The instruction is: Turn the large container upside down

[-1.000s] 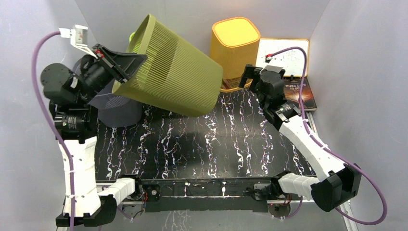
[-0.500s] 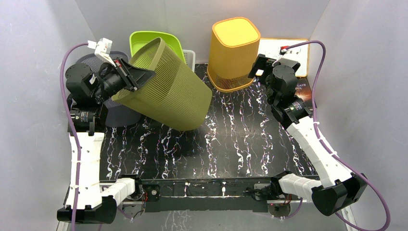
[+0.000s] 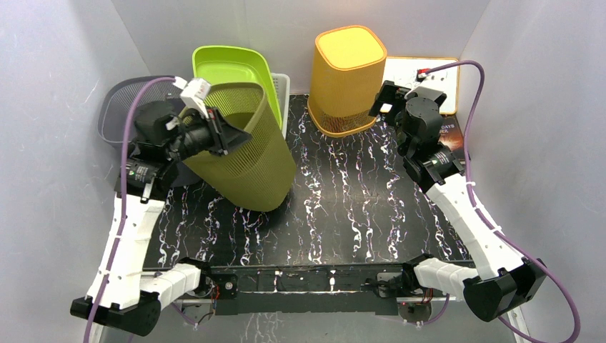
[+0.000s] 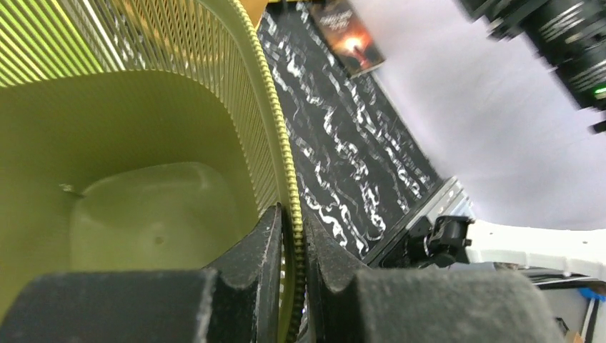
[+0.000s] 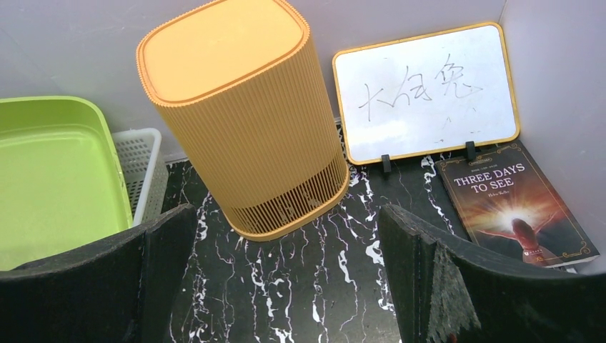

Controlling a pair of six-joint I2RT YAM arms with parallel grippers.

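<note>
The large olive-green slatted container (image 3: 254, 161) stands almost upright on the left of the black marbled mat (image 3: 357, 207), leaning a little, with its opening facing up. I cannot tell if its base touches the mat. My left gripper (image 3: 227, 136) is shut on its rim. In the left wrist view the fingers (image 4: 261, 250) pinch the ribbed rim (image 4: 275, 136), one inside and one outside, and the container's inside (image 4: 143, 200) looks empty. My right gripper (image 3: 384, 100) is open and empty. It hangs before the orange container (image 5: 236, 107), jaws wide apart (image 5: 284, 218).
The orange container (image 3: 346, 78) stands upside down at the back. A lime-green tray (image 3: 229, 64) and a white basket (image 3: 281, 86) lean at the back left. A dark grey basket (image 3: 114, 107) is behind the left arm. A whiteboard (image 3: 421, 75) and a book (image 3: 450, 139) are at the back right.
My left arm has swung the olive container down from a raised, sideways tilt to nearly upright at the mat. My right gripper rose slightly, then stayed still.
</note>
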